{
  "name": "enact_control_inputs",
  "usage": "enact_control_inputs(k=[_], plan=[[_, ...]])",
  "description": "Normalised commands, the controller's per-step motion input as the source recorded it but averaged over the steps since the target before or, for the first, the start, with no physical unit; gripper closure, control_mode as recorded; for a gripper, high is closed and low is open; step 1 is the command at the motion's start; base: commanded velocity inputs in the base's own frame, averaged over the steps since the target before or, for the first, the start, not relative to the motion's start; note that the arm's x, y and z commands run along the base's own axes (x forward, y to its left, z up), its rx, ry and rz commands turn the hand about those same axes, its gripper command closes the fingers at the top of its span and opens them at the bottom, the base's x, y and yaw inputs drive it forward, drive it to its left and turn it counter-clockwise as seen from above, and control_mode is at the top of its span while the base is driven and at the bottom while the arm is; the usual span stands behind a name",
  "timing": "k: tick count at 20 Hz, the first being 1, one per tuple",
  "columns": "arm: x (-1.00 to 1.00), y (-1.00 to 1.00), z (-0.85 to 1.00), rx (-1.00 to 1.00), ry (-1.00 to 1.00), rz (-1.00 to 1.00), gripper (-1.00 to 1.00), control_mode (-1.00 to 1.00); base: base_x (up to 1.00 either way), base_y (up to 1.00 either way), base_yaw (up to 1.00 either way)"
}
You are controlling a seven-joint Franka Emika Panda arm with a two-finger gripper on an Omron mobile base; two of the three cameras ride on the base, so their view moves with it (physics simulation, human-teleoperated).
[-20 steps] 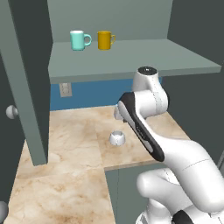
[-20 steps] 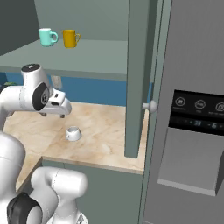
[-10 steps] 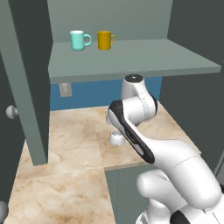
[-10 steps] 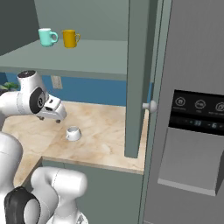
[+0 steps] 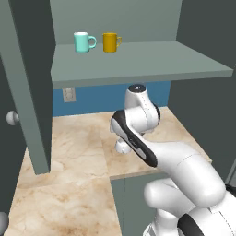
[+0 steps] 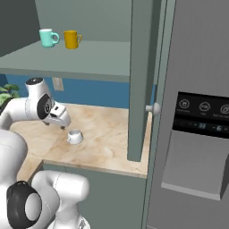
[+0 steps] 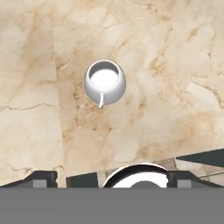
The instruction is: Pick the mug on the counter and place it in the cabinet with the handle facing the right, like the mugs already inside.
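Gripper [image 6: 62, 126] hangs above the mug [image 7: 105, 82], looking straight down on it to line up a grab. It's open. Mug sits upright on the bench [image 5: 78, 152], handle [image 7: 100, 101] towards the camera's bottom edge.

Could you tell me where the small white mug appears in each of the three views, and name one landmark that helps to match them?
Left base view: the mug is at the centre, on the counter, partly hidden behind the arm.
Right base view: lower left, on the counter beside the gripper.
Hand view: upper middle, seen from above, its handle pointing to the bottom of the picture.
Shared landmark: the marbled counter; both base views also show the teal mug on the cabinet shelf.
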Motion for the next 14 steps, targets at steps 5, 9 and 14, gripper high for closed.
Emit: enact_control_inputs(k=[5,9,14], plan=[[0.23,0.0,-0.29,0.02,0.0,0.0,-1.0,-1.0,0.0,0.0,0.0],[0.15,0.0,-0.39,0.0,0.0,0.0,-1.0,-1.0,0.0,0.0,0.0],[0.13,0.0,-0.3,0.0,0.0,0.0,-1.0,-1.0,0.0,0.0,0.0]])
